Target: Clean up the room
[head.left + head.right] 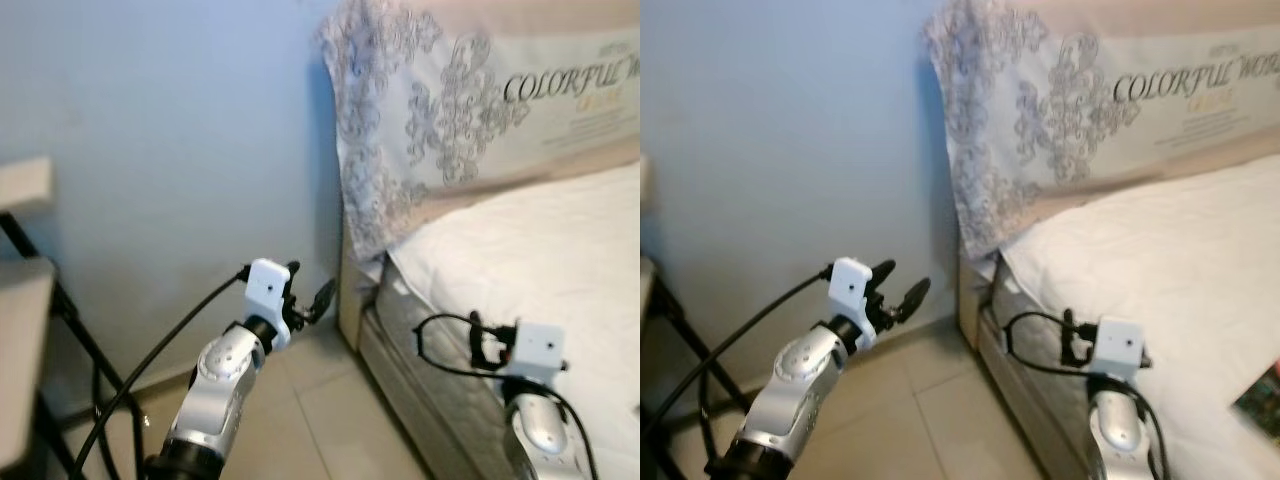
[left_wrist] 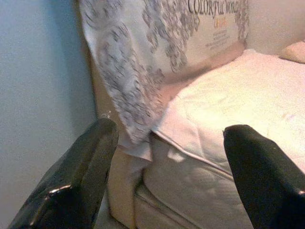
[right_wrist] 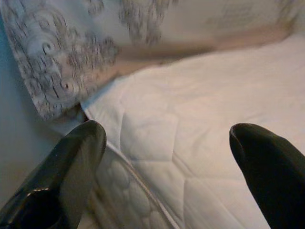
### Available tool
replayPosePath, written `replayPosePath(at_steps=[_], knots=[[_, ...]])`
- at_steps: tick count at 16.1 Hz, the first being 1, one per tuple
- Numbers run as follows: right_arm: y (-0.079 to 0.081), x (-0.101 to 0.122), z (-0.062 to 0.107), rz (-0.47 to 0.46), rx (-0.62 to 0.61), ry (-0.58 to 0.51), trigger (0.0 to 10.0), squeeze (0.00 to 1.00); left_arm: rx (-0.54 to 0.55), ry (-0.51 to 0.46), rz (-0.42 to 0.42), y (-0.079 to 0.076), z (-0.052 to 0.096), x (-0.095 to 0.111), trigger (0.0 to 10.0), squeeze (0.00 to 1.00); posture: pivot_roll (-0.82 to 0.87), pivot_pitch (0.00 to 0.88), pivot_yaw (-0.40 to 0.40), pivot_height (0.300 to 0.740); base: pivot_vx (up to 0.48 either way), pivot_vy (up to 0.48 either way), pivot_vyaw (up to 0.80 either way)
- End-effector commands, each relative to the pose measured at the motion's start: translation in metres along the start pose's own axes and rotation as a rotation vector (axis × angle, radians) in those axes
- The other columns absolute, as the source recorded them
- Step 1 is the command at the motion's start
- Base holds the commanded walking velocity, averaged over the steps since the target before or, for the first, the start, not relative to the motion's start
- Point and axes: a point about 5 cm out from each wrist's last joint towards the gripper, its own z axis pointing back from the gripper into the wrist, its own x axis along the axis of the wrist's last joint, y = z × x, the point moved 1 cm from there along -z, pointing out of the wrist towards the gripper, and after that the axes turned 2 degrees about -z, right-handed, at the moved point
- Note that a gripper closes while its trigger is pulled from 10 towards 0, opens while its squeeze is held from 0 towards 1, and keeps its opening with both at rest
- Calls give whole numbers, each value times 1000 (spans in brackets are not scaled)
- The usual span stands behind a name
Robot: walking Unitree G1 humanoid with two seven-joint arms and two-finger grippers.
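Note:
A bed with a white quilted mattress (image 1: 530,250) stands against the pale blue wall. A grey-patterned cover printed "COLORFUL" (image 1: 440,100) hangs over its head end. At the right edge of the mattress lies part of a dark, colourful flat item (image 1: 1265,400). My left gripper (image 1: 310,282) is raised over the floor beside the bed corner, open and empty. My right gripper (image 1: 485,340) hovers over the mattress's near edge. In the right wrist view its fingers (image 3: 71,162) stand wide apart with nothing between them.
A light tabletop (image 1: 20,340) on black folding legs (image 1: 80,330) stands at the left, close to my left arm. Beige floor tiles (image 1: 330,410) run between the table and the bed frame (image 1: 400,380). The blue wall (image 1: 180,150) closes off the far side.

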Motion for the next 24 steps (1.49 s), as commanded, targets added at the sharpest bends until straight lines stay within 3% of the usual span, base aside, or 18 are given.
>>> replayPosePath(at_steps=[1,3,5,9,12,15,18,20,24], knots=[[2,5,2,6,-13,-35,10000,0,44,32,-33,11,0,-2,10000,0,154,0,42,740,0,0,-738],[-1,-2,5,-55,-30,10,10000,0,71,13,25,15,1,-2,10000,0,153,0,40,740,0,0,-731],[1,2,5,-85,-9,-15,10000,0,35,-19,-2,8,0,1,10000,0,141,0,45,740,330,-345,-738],[1,0,7,-71,-18,-14,10000,0,-21,-9,-17,1,-4,1,10000,0,134,0,49,740,372,-299,-744],[0,1,9,-45,-14,-27,10000,0,57,22,10,12,-4,-6,10000,0,128,0,50,740,195,0,-744],[-4,10,12,49,-3,-108,10000,0,114,6,47,19,-5,-5,10000,0,130,0,42,740,0,0,-744],[-8,12,8,24,-27,-100,10000,0,92,-34,69,16,-5,-1,10000,0,128,0,32,740,0,-292,-744],[-2,17,6,55,9,-128,10000,0,80,-53,75,13,-6,1,10000,0,126,0,35,740,161,-384,-741],[1,19,1,24,7,-119,10000,0,132,-16,37,18,-8,-4,10000,0,130,0,34,740,331,0,-744]])
